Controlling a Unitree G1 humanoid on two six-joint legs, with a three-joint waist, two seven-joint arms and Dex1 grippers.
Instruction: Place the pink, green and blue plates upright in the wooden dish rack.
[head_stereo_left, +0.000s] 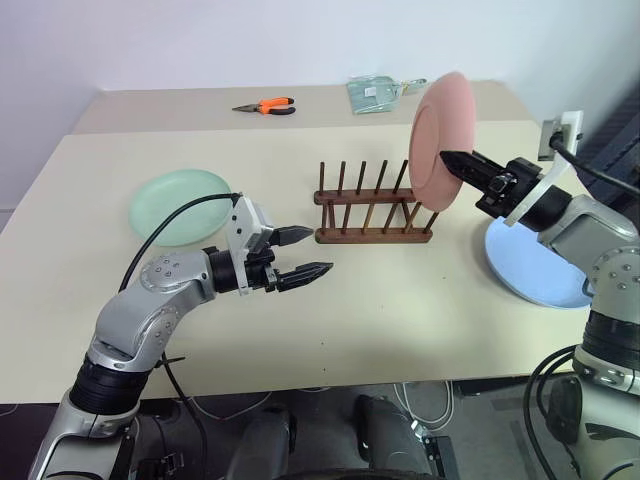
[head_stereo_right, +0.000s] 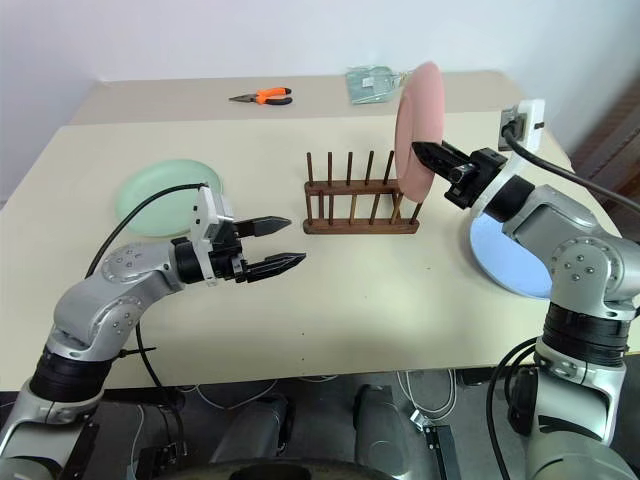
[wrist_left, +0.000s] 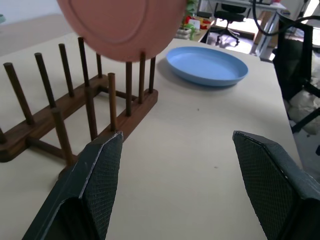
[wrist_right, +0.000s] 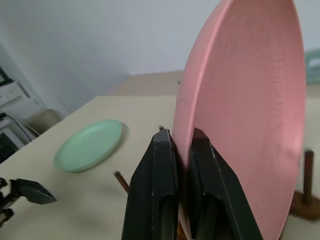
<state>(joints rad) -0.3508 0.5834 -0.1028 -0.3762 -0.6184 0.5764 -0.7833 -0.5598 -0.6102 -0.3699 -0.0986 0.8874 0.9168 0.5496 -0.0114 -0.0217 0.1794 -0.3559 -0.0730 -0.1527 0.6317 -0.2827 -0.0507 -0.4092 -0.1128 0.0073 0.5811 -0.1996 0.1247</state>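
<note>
So no plate is racked yet: the right gripper (head_stereo_left: 452, 160), jaws shut on the pink plate (head_stereo_left: 437, 137), holds it upright over the wooden dish rack's (head_stereo_left: 372, 226) right end (left gripper (head_stereo_left: 306, 252) open, empty); the green plate (head_stereo_left: 180, 206) and blue plate (head_stereo_left: 530, 260) lie flat.

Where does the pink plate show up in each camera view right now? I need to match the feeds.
Left eye view: pink plate upper right, on edge above the wooden dish rack's right end, gripped by the right pincer.
Right eye view: upper right of centre, same pose.
Left wrist view: top edge, over the rack's pegs.
Right wrist view: right half, rim between the fingers.
Shared landmark: the rack.
</note>
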